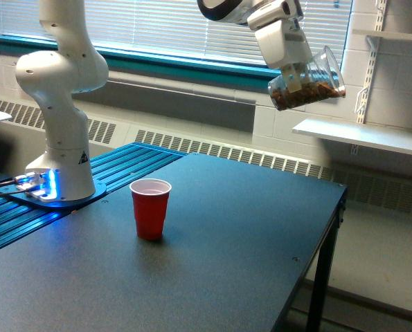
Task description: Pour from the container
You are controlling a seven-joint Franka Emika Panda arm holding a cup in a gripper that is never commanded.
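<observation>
High above the table's [247, 228] far edge, the end effector [293, 75] holds the tilted container [309, 86].

No readable text, brand, number or label is showing anywhere in the exterior view. A small dark triangular mark is sitting on the white robot arm base [66, 166], low on its side, but it is too small to be made out as a letter or sign. The red cup [150, 207] is showing a plain wall with no print, and the container [309, 81] is showing no marking through its clear wall
</observation>
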